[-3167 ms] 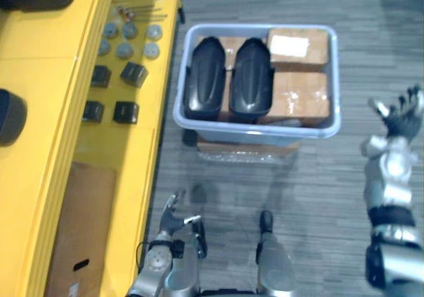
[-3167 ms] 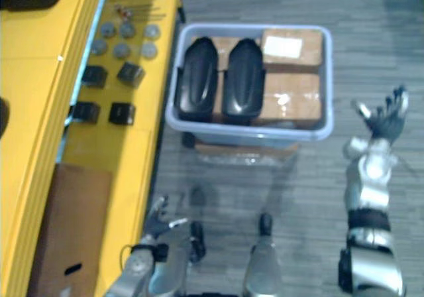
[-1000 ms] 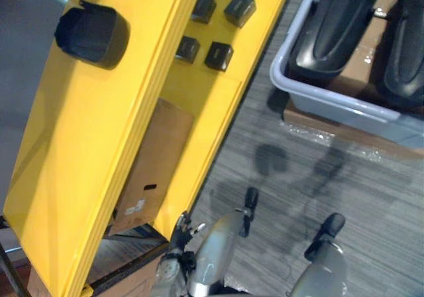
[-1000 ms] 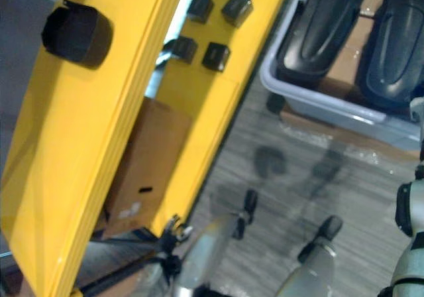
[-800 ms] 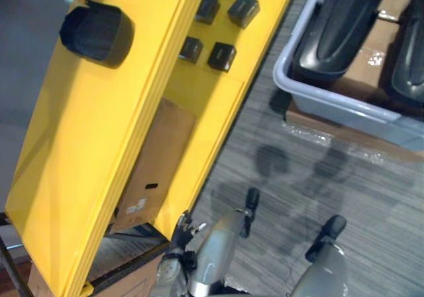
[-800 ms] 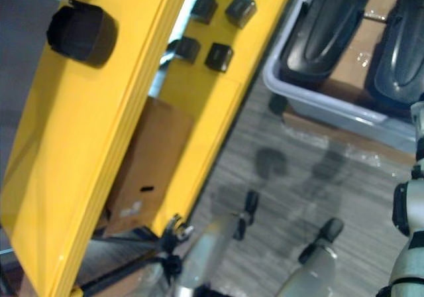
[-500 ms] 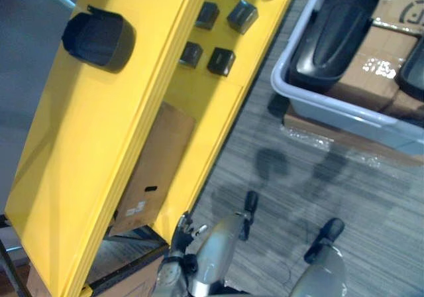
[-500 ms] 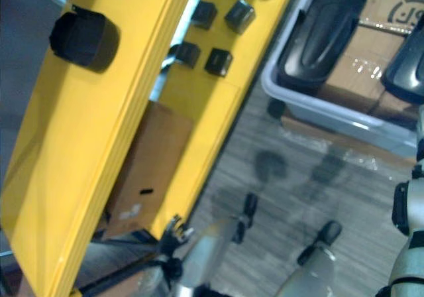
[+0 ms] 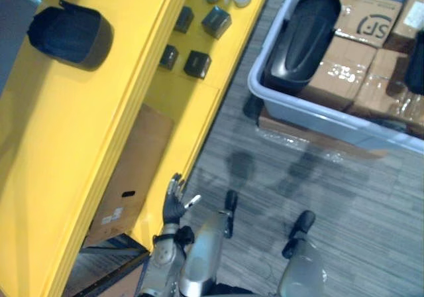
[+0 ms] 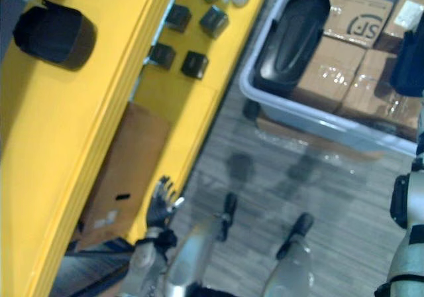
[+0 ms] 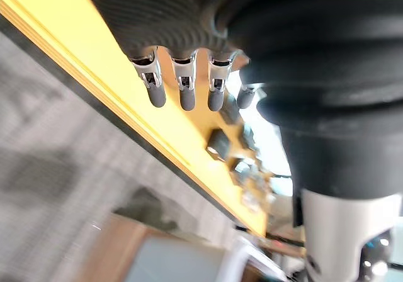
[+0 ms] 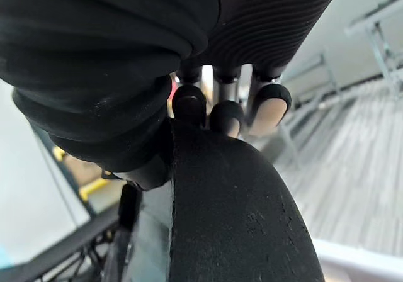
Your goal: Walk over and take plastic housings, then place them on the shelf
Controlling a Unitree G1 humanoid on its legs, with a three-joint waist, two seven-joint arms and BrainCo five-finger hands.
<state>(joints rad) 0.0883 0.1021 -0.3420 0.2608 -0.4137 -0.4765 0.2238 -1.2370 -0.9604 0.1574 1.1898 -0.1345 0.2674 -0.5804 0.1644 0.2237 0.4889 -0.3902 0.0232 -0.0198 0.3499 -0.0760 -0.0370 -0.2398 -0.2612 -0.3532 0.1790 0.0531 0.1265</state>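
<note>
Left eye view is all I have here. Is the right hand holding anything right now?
Observer: Yes. The right wrist view shows the right hand with fingers curled on a black plastic housing.
Operator: And where is that arm?
Observer: In the right eye view the right forearm stands at the right edge, reaching over the grey tote.

Left hand [image 9: 174, 203] low by left side, arm hanging, fingers straight and spread, holding nothing. Right arm [image 10: 405, 244] upright at right edge; right hand [image 12: 269, 106] fingertips curled onto black housing [image 12: 233, 219], gripping it
</note>
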